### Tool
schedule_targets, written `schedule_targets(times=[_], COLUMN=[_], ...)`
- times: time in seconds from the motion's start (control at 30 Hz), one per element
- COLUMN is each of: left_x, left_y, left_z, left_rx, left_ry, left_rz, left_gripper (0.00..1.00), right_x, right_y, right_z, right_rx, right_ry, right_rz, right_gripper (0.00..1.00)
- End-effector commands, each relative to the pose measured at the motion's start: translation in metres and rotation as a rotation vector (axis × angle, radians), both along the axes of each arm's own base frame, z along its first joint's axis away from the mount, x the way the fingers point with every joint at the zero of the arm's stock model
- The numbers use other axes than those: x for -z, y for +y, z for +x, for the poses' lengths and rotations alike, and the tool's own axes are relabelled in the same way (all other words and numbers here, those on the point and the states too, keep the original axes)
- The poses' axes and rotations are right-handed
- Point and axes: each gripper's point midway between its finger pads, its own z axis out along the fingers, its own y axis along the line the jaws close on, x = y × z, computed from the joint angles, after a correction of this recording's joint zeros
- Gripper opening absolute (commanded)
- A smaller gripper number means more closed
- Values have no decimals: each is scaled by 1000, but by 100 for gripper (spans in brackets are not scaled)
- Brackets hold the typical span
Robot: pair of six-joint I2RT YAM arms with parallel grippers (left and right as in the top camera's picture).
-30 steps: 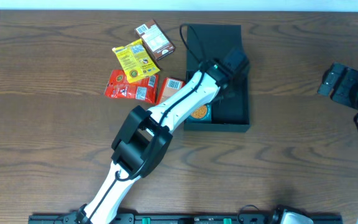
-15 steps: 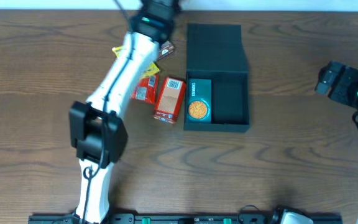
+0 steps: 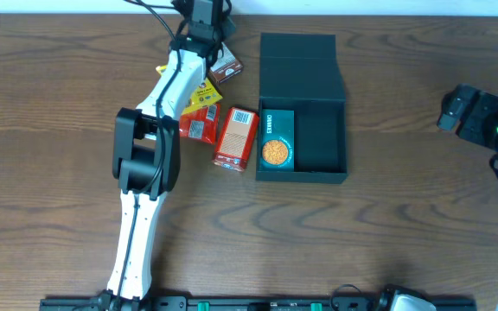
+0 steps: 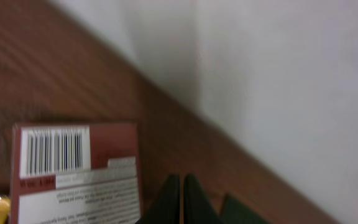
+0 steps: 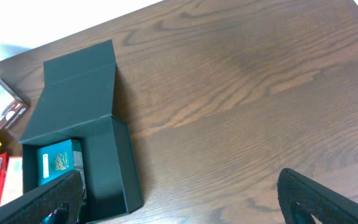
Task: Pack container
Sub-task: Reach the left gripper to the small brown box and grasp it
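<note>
One teal cookie box (image 3: 276, 141) lies in the open container (image 3: 322, 138), mid-way across the counter (image 3: 387, 225). The left hand (image 4: 182, 190), pressed together and empty, hovers beside the brown packet (image 4: 73, 174) near the far edge. Coming down closed, it could shove the packet away. The right hand (image 3: 467, 112) hangs spread, well apart.

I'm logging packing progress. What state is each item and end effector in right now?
container: open, lid flap folded back
teal cookie box: packed, flat against the container's left wall
orange box: unpacked, on the table beside the container
brown package: unpacked, on the table
left end effector: shut, holding nothing
right end effector: open, holding nothing
</note>
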Motion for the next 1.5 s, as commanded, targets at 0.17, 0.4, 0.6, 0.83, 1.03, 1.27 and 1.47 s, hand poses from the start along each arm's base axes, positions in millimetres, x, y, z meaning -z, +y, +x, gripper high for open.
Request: schedule_targets(times=[0.17,0.4,0.6,0.83,1.03,1.27,1.47], left_x=[23,45,66,71,76,87,96], left_y=[6,10,22,24,22,25,30], left_z=[-6,-19,-41,-48,-53,-70,-86], left_rx=[-36,-38,-57,-17,-11,8,20], left_ry=[64,147,268,302,320,402,474], left_rz=[9,35,95,146,153,190,217], left_gripper=[6,6,6,6,6,6,6], right_x=[-3,-2,-1,0,0,0,1], right_y=[-3,-2,-2,-2,-2,-2,-2], right_z=[-2,-3,-4,-5,-5,-5,-6], right_rx=[20,20,20,20,20,20,19], right_ry=[-8,-2,3,8,8,9,11], right_rz=[13,15,16,18,18,18,18], right_gripper=[99,99,99,99,99,99,99])
